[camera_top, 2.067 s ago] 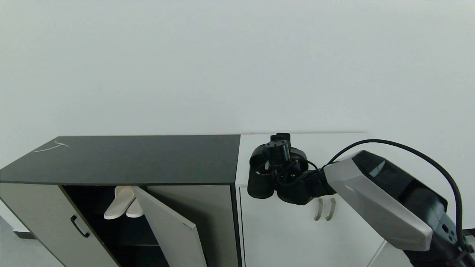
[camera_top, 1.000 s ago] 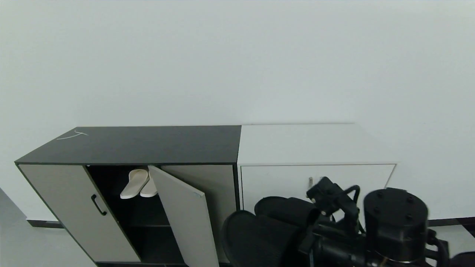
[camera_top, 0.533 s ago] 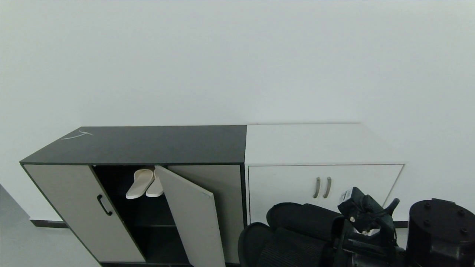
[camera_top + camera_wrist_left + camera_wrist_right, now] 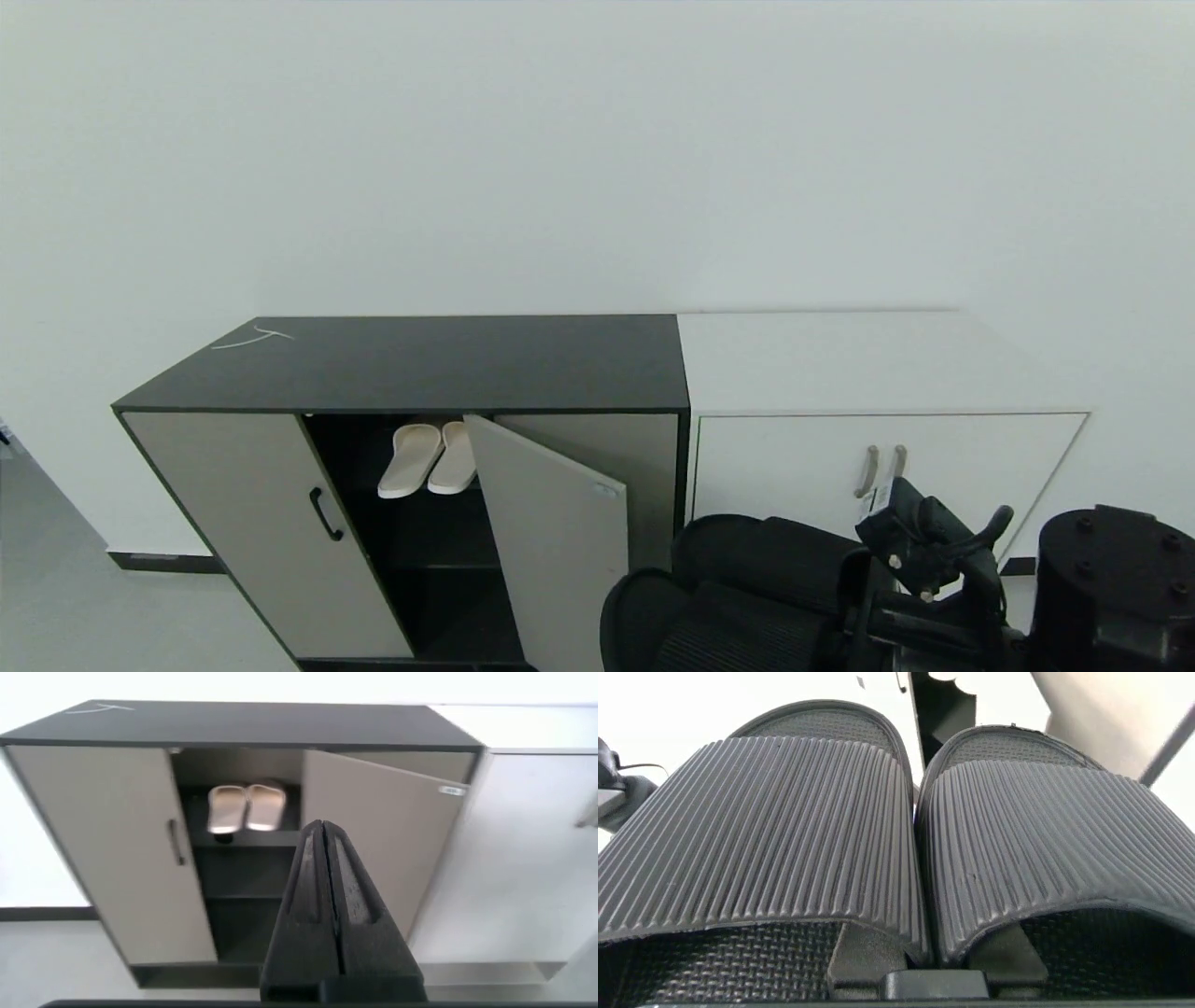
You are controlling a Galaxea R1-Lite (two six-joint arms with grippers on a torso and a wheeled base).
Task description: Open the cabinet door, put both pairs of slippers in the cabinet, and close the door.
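While our head camera has swung, so the whole picture slid sideways, the dark cabinet (image 4: 420, 359) itself has not moved. What did move is our right arm. Two seconds ago it held the black slippers (image 4: 747, 579) up high by the top of the white cabinet (image 4: 840, 359). Now they hang low in front of it, overlapping the edge of the open cabinet door (image 4: 551, 551) in our head view. Our right gripper (image 4: 920, 971) pinches the pair side by side. Our left gripper (image 4: 324, 835) has its fingers pressed together with nothing in them, and it faces the open cabinet.

We think this pair still has to go in. The white slippers (image 4: 428, 457) already lie on the top shelf, and the door is not yet closed.

The dark cabinet has a black top and grey doors, and its left door is shut. The white cabinet touches its side. Behind is a plain white wall (image 4: 597, 140), below a grey floor (image 4: 56, 616).
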